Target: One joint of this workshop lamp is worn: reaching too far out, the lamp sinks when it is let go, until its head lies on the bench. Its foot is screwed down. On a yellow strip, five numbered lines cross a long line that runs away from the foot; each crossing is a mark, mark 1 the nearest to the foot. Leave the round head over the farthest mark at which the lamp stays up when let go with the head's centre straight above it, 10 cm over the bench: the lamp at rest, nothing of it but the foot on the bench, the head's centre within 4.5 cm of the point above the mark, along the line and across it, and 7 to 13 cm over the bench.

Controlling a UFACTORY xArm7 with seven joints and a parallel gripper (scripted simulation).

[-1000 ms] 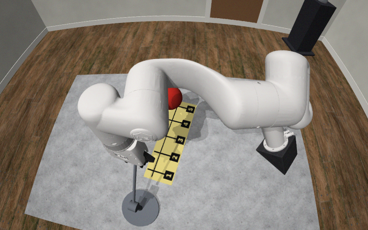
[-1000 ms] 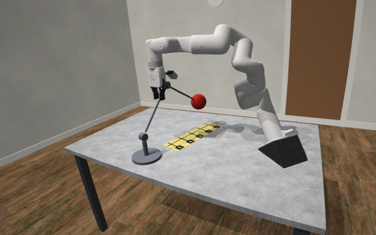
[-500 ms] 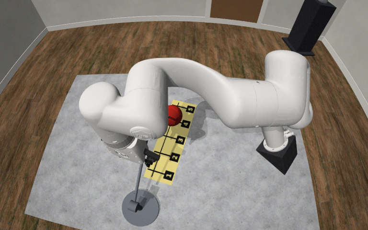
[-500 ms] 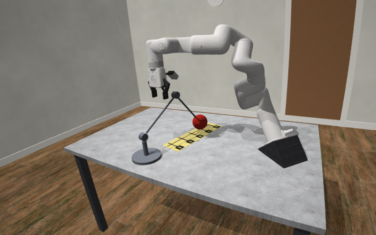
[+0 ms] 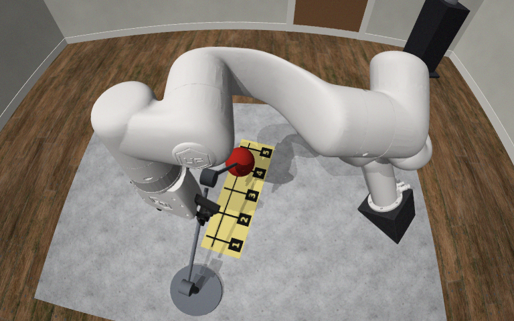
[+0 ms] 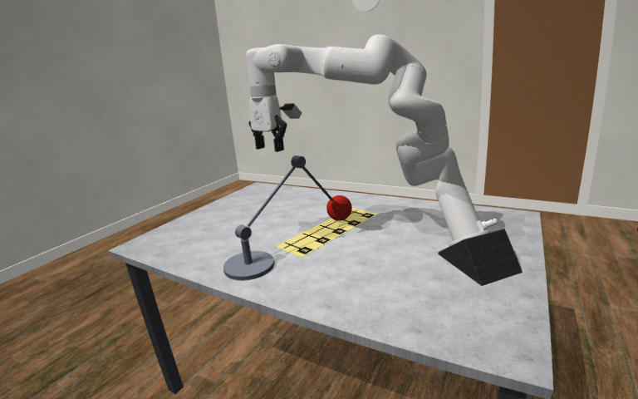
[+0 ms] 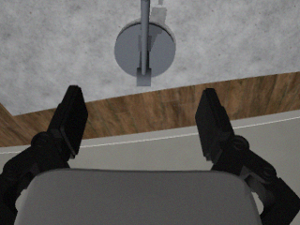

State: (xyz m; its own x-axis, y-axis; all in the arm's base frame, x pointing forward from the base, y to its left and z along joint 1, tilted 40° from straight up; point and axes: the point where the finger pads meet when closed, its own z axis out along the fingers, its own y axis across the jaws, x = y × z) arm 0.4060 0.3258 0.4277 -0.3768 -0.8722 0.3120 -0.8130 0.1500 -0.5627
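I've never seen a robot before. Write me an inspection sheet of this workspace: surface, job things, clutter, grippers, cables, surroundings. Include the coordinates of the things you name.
Surface: grey mottled bench top point(image 5: 322, 245) point(image 6: 399, 291), no damage visible
Job's things: lamp foot point(image 5: 206, 302) point(image 6: 261, 270) point(image 7: 127, 53) on bench; red head point(image 5: 239, 162) point(image 6: 339, 208) seemingly above the strip; yellow strip point(image 5: 236, 204) point(image 6: 312, 237), marks numbered 1–5
Clutter: nothing seen
Gripper point(image 5: 203, 223) point(image 6: 268, 145) point(image 7: 142, 100): open, above the lamp's elbow joint point(image 5: 209, 176) point(image 6: 298, 161)
Cables: nothing seen
Surroundings: wooden floor point(image 5: 56, 94) point(image 6: 70, 347) point(image 7: 155, 112), pale walls point(image 5: 170, 11) point(image 6: 352, 117) point(image 7: 164, 157), brown door-like panel point(image 5: 329, 15) point(image 6: 541, 103)

Exterior view: plain grey walls point(image 5: 189, 13) point(image 6: 122, 94) point(image 7: 187, 157), corner at 11 o'clock. Brown door panel point(image 5: 330, 13) point(image 6: 545, 94) at 2 o'clock. Wood-plank floor point(image 5: 56, 94) point(image 6: 84, 329) point(image 7: 141, 117). Grey mottled table point(image 5: 322, 245) point(image 6: 376, 291) point(image 7: 56, 56), dark legs; shadow falls underneath.
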